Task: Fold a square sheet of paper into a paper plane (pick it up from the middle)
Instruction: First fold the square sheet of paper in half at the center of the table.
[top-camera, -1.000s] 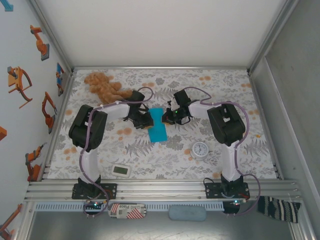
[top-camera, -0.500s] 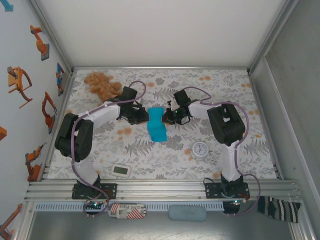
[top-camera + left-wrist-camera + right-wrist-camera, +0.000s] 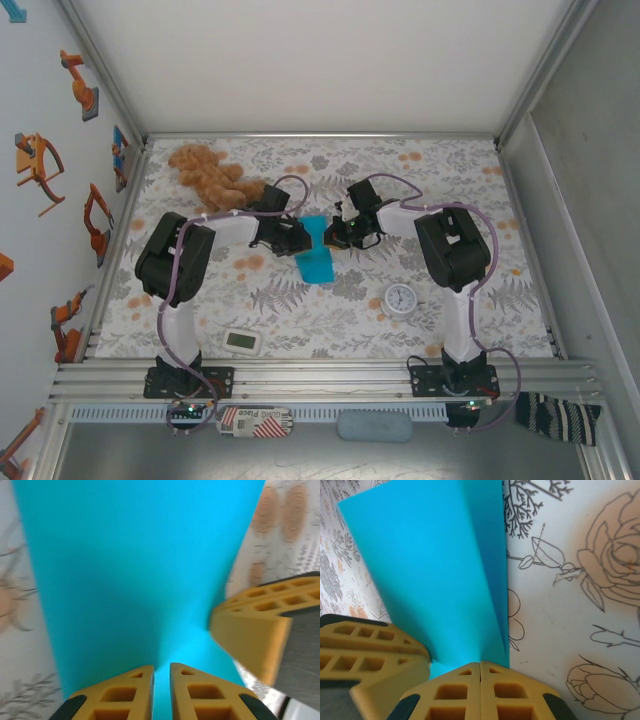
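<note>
Square sheet of paper (image 3: 316,250) being pinched by right jaws, fully closed; left jaws, slightly open, over the paper opposite. Lengthwise fold probably being formed; next, crease needing flattening on bench (image 3: 450,175).

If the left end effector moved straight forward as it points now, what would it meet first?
Probably the blue paper just under the left end effector; the right end effector sits just beside that line; depth unclear.
</note>
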{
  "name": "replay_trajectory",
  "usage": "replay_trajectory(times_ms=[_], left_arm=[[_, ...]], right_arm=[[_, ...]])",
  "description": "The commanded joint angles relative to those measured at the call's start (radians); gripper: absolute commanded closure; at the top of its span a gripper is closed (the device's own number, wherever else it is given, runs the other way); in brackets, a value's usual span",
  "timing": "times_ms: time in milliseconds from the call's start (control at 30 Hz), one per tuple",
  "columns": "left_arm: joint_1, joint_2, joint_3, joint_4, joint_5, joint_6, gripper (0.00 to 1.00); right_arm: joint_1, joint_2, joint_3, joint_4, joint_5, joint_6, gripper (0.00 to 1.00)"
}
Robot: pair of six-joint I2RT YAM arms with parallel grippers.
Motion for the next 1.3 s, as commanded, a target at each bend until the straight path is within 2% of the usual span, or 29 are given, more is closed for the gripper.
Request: replay_trajectory(times_ms=[0, 233, 433, 633, 733, 900, 1100, 1267], left_arm=[[0.033, -0.015, -0.049, 0.004, -0.051, 0.026, 0.82], [0.093, -0.056, -0.109, -0.006, -0.097, 0.041, 0.82], [0.123, -0.113, -0.094, -0.048, -0.100, 0.065, 0.82], [0.102, -0.173, -0.084, 0.082, 0.043, 0.013, 0.82], [0.069, -0.143, -0.069, 0.136, 0.059, -0.016, 0.81], [0.039, -0.040, -0.002, 0.127, 0.064, -0.013, 0.81], [0.052, 0.039, 0.033, 0.123, 0.064, 0.003, 0.81], [0.097, 0.066, 0.017, 0.095, 0.035, 0.044, 0.81]], right_arm=[[0.007, 0.158, -0.078, -0.195, 0.288, -0.034, 1.00], [0.007, 0.166, -0.066, -0.216, 0.316, -0.032, 1.00], [0.005, 0.167, -0.068, -0.221, 0.327, -0.032, 1.00], [0.006, 0.166, -0.065, -0.222, 0.326, -0.034, 1.00], [0.006, 0.170, -0.064, -0.222, 0.326, -0.033, 1.00], [0.006, 0.171, -0.064, -0.224, 0.326, -0.035, 1.00], [0.005, 0.172, -0.064, -0.234, 0.332, -0.049, 1.00], [-0.001, 0.169, -0.070, -0.241, 0.339, -0.056, 1.00]])
